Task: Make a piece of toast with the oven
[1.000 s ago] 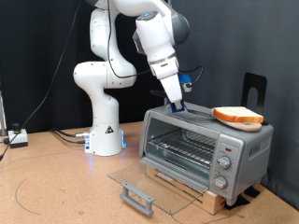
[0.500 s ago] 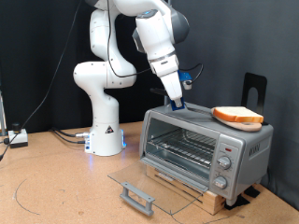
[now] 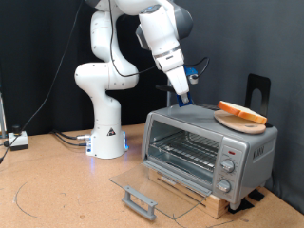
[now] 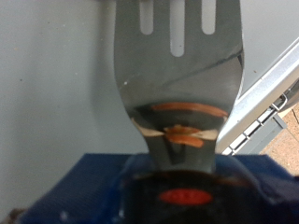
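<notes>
The silver oven (image 3: pixel 204 147) stands at the exterior view's right with its glass door (image 3: pixel 142 185) folded down flat and its wire rack bare. The piece of toast (image 3: pixel 243 111) lies on a round wooden plate (image 3: pixel 236 123) on the oven's top, looking slightly tilted. My gripper (image 3: pixel 182 92) hangs just above the top's rear left part, to the left of the toast. It is shut on a blue-handled metal spatula (image 3: pixel 186 87). In the wrist view the slotted spatula blade (image 4: pixel 177 84) fills the middle over the grey oven top (image 4: pixel 56 84).
The oven sits on a slatted wooden base (image 3: pixel 204 197). The door handle (image 3: pixel 139 200) sticks out over the brown table. The white robot base (image 3: pixel 106 133) stands to the left. A black stand (image 3: pixel 257 90) rises behind the oven. Cables lie at the far left (image 3: pixel 14 141).
The gripper and spatula have lifted a little and shifted right, still just above the oven top. The toast now sits slightly higher and more tilted on its plate.
</notes>
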Action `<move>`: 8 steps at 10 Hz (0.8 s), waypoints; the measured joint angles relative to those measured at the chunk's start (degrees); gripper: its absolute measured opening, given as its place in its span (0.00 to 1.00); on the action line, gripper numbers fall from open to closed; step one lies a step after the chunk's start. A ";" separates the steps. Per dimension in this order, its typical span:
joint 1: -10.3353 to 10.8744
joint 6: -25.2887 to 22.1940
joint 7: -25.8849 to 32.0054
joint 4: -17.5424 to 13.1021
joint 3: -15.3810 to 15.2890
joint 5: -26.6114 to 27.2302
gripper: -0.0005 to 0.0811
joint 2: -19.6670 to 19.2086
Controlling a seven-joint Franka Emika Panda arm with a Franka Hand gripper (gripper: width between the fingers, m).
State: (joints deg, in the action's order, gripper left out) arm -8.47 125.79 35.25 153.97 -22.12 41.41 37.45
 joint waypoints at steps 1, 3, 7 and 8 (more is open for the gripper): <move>0.00 -0.07 -0.45 0.00 -0.31 0.00 0.53 -0.03; 0.00 0.07 -1.73 -0.04 -1.65 0.03 0.53 -0.22; -0.05 4.86 -5.67 -1.17 -5.66 0.95 0.53 -3.27; -0.07 6.06 -6.62 -1.67 -6.50 0.95 0.53 -4.50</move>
State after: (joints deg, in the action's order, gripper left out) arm -8.54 131.85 28.62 152.30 -28.62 42.36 32.95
